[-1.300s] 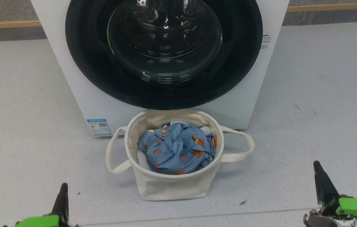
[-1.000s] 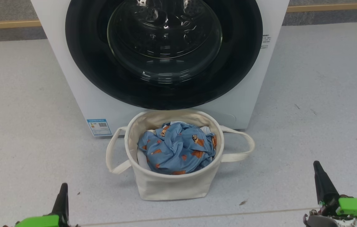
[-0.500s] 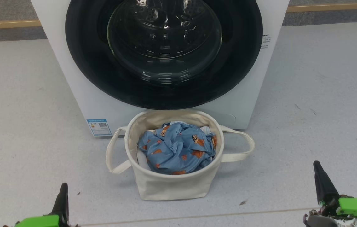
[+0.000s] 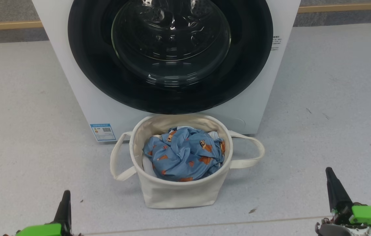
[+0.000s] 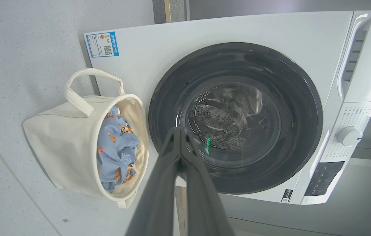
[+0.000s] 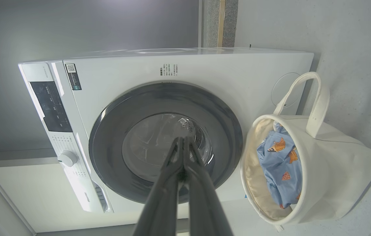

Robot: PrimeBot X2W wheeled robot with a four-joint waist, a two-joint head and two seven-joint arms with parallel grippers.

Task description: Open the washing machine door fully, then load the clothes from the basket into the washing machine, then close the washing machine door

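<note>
Washing machine door point(image 4: 170, 49): upper centre of the head view, shut flush against the white washing machine point(image 4: 83, 105). It has a wide glossy black rim and a bulging clear glass centre. Judged rigid, fairly heavy and hinged, with a slick rim that narrow fingers could slide off. No handle or recess can be made out in any view, so the hold is probably a hook behind one rim edge rather than a pinch; which edge cannot be told. Clothes point(image 4: 183, 155): light blue with an orange-brown animal print, heaped in the basket point(image 4: 172, 196) at the centre of the head view, just below the door. Judged soft, light and limp, apt to trail. Best taken at a raised fold on top of the heap, clear of the white liner point(image 4: 146, 164). The basket is cream canvas with soft walls, its loop handles point(image 4: 250, 154) lie out to both sides, and it may drag if cloth catches. Left gripper point(image 4: 66, 196), lower left, and right gripper point(image 4: 329, 173), lower right: each has its fingers pressed together, holds nothing, and is well apart from the basket and the door.
</note>
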